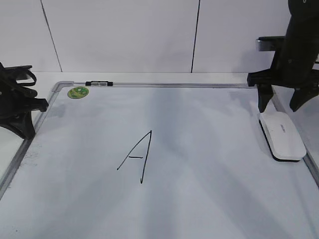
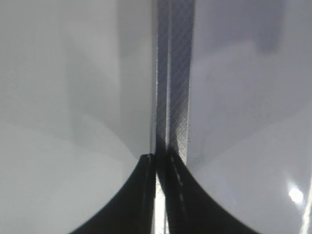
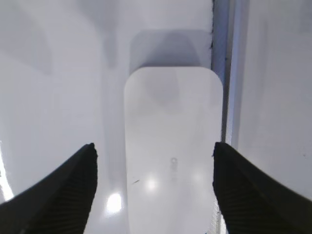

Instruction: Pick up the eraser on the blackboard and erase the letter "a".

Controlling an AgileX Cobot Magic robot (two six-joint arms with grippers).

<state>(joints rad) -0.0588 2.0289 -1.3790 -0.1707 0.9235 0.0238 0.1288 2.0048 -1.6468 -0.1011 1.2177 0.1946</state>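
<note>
Right gripper point(image 1: 280, 102), jaws spread wide and empty, hangs above the eraser point(image 1: 282, 135) at the blackboard point(image 1: 199, 199) right frame; descending off-centre, one finger could strike that frame.

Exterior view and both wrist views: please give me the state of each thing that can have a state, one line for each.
eraser: lying flat on the board by its right frame, not gripped
blackboard: flat, one capital A written on it; no small "a" visible
left gripper: shut, over the board's left frame
right gripper: open, above the eraser
</note>
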